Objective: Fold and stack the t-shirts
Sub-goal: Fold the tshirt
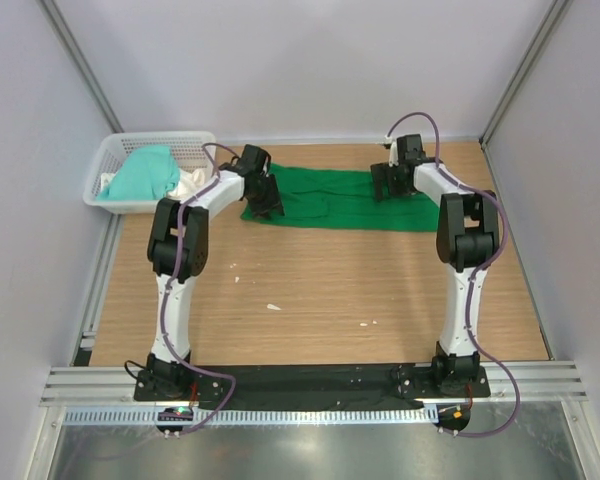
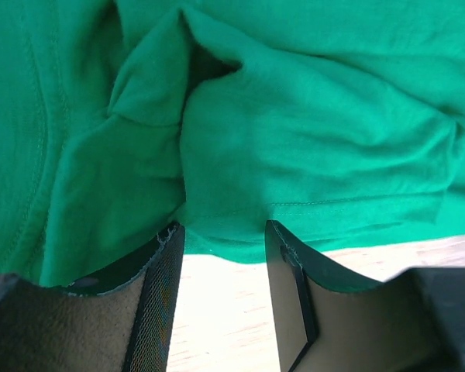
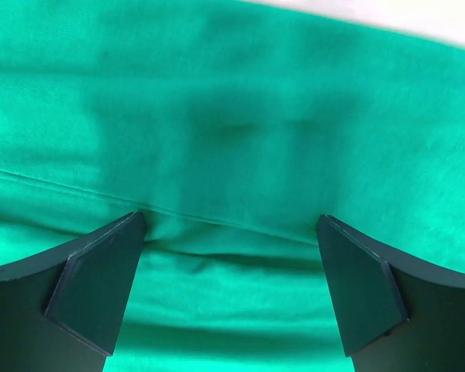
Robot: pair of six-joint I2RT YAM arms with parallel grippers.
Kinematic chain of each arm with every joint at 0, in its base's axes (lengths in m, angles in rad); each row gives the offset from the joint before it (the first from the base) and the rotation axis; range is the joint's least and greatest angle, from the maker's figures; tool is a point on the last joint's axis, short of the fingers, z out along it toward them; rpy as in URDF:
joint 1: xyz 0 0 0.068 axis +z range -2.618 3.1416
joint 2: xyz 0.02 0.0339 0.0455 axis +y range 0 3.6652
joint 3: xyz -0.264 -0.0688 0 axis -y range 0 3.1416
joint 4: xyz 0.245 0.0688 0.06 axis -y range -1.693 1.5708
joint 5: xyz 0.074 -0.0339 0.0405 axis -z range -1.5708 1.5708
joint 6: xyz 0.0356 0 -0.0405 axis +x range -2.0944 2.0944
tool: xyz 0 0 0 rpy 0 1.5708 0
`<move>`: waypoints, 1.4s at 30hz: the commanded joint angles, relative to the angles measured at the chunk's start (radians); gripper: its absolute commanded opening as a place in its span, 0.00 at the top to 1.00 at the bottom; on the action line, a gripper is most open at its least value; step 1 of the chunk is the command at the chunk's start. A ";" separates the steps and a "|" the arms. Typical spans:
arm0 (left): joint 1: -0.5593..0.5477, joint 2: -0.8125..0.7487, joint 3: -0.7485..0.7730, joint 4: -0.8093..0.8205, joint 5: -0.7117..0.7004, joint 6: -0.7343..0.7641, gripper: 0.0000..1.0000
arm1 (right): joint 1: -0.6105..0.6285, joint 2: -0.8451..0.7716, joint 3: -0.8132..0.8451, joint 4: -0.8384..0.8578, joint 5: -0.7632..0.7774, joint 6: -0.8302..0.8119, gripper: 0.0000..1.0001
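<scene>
The dark green t-shirt (image 1: 340, 198) lies folded in a long strip across the far part of the tabletop (image 1: 330, 290), between the two arms. The left tool (image 2: 223, 232) sits at the strip's left end, its jaws part-way apart with bare wood showing between them. The cloth's edge lies right at the tips, perhaps touching them. The right tool (image 3: 231, 221) hangs over the right end with its jaws spread wide, gripping nothing. The paler mint t-shirt (image 1: 145, 172) is heaped in the white basket (image 1: 105, 160) at the far left corner.
</scene>
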 commanded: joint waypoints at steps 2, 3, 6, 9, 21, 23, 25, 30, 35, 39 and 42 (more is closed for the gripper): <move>0.023 0.043 0.057 -0.127 -0.074 0.123 0.52 | 0.009 -0.092 -0.166 -0.114 0.059 0.112 0.00; 0.028 0.048 0.069 -0.131 -0.076 0.155 0.52 | 0.015 -0.121 -0.188 -0.130 0.063 0.142 0.01; 0.042 0.079 0.144 -0.168 -0.089 0.242 0.52 | 0.058 -0.178 -0.288 -0.182 0.089 0.270 0.01; 0.051 0.119 0.231 -0.196 -0.099 0.321 0.52 | 0.128 -0.259 -0.396 -0.225 0.125 0.425 0.01; 0.080 0.309 0.504 -0.150 0.045 0.543 0.51 | 0.677 -0.534 -0.727 -0.083 0.135 1.099 0.00; 0.088 0.309 0.567 -0.142 0.058 0.522 0.51 | 0.699 -0.538 -0.659 -0.137 0.214 1.067 0.00; 0.094 0.268 0.572 -0.124 0.076 0.504 0.50 | 0.698 -0.560 -0.633 -0.171 0.241 1.009 0.00; 0.097 0.128 0.534 -0.145 0.111 0.390 0.46 | 0.696 -0.618 -0.506 -0.245 0.301 0.897 0.00; 0.095 -0.181 0.301 -0.073 0.128 0.237 0.46 | 0.688 -0.560 -0.350 -0.216 0.338 0.601 0.00; 0.097 -0.399 0.158 -0.081 0.035 0.229 0.44 | 0.653 -0.405 -0.173 -0.194 0.341 0.412 0.00; 0.111 -0.565 0.033 -0.102 -0.031 0.223 0.43 | 0.624 -0.226 0.040 -0.252 0.333 0.364 0.00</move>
